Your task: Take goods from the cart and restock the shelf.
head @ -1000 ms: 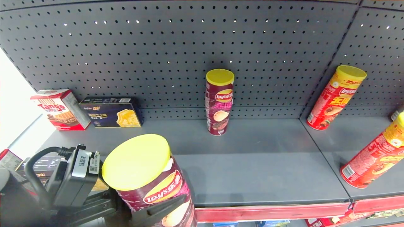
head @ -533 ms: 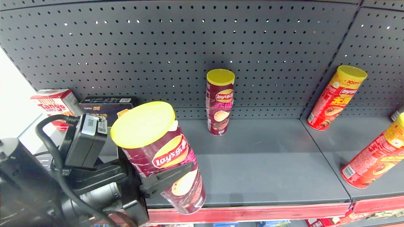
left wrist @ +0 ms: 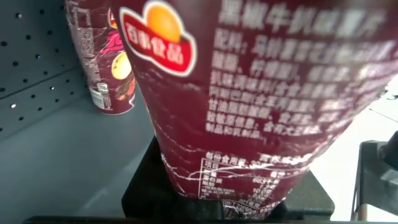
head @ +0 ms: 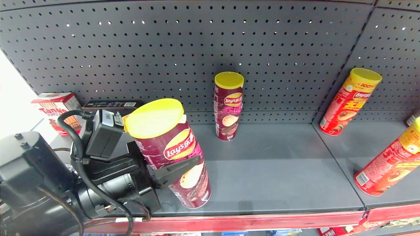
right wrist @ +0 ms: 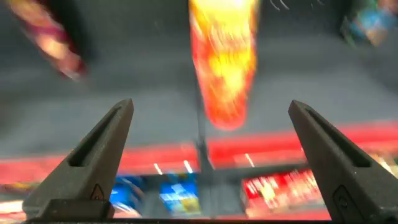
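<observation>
While seen from the head, clamps with the black left gripper (head: 172, 164) a tall maroon cardboard crisp can with a yellow plastic lid (head: 197, 186), one finger (head: 178, 168) pressed across its printed side at mid-height. Tilts this held can, lid leaning away from the landmark: a second maroon yellow-lidded standing can (head: 228, 108), upright against the grey pegboard (head: 197, 49). Places the held can in front of and to the left of the standing can, base low at the dark grey metal shelf (head: 279, 170) (touching or just above, cannot tell). Shows a red wafer box (head: 54, 108) and a dark flat box (head: 111, 104) left of the standing can, two red yellow-lidded cans (head: 349, 101) (head: 390, 164) to its right.

From the left wrist, looms the held can (left wrist: 261, 93) close up, with the standing can (left wrist: 102, 62) beyond it.

From the right wrist, spreads the right gripper (right wrist: 211, 162) wide with nothing between the fingers, facing a blurred red-orange can (right wrist: 227, 62).
</observation>
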Controlling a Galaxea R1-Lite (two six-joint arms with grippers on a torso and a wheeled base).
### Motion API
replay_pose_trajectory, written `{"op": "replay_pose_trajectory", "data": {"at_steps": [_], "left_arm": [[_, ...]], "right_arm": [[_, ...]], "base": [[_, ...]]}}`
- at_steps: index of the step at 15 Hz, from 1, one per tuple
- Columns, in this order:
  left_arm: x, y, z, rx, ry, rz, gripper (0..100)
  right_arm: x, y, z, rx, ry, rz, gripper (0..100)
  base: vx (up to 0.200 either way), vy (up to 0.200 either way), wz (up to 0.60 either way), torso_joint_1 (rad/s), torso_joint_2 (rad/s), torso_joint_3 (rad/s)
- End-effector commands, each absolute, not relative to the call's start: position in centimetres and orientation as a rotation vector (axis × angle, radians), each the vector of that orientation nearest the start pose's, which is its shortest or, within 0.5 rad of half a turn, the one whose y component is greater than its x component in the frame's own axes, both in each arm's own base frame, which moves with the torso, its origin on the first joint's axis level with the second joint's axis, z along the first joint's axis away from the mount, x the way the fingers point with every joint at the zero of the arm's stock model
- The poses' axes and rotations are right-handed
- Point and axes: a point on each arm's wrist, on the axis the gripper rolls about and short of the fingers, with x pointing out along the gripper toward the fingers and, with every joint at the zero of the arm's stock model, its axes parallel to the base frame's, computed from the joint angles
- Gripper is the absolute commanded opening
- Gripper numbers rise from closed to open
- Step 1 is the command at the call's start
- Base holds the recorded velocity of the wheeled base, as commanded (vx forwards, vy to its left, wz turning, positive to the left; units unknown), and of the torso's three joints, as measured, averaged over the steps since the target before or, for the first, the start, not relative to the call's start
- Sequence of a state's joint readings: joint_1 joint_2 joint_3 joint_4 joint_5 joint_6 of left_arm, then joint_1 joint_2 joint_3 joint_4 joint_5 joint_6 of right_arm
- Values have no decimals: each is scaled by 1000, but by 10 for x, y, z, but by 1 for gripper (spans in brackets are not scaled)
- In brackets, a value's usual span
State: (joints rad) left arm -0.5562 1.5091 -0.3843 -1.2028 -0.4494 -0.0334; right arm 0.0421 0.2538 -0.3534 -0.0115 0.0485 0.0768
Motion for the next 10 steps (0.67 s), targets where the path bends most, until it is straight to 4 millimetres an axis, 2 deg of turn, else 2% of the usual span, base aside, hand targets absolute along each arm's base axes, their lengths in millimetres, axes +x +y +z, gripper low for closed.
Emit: {"op": "replay_pose_trajectory", "data": {"at_steps": [1, 2, 3, 6, 8, 10], "left_arm": [[186, -126, 180, -35, -57, -1002, 0], [185, -126, 180, -35, -55, -1002, 0], [183, -123, 180, -35, -57, -998, 0], [183, -121, 178, -34, -47, -987, 0], [183, -120, 177, -34, -44, -984, 0], [182, -118, 174, -34, -27, -976, 0]], "right_arm": [[8, 5, 210, -3, 0, 305, 100], [10, 6, 210, -17, 8, 344, 100], [16, 9, 213, -49, 28, 475, 100], [39, 21, 221, -55, 110, 631, 100], [59, 33, 224, -75, 182, 685, 100], [78, 46, 229, -117, 229, 660, 100]], "base": [[0, 0, 0, 0, 0, 0], [0, 0, 0, 0, 0, 0], [0, 0, 0, 0, 0, 0], [0, 0, 0, 0, 0, 0], [0, 0, 0, 0, 0, 0], [0, 0, 0, 0, 0, 0]]}}
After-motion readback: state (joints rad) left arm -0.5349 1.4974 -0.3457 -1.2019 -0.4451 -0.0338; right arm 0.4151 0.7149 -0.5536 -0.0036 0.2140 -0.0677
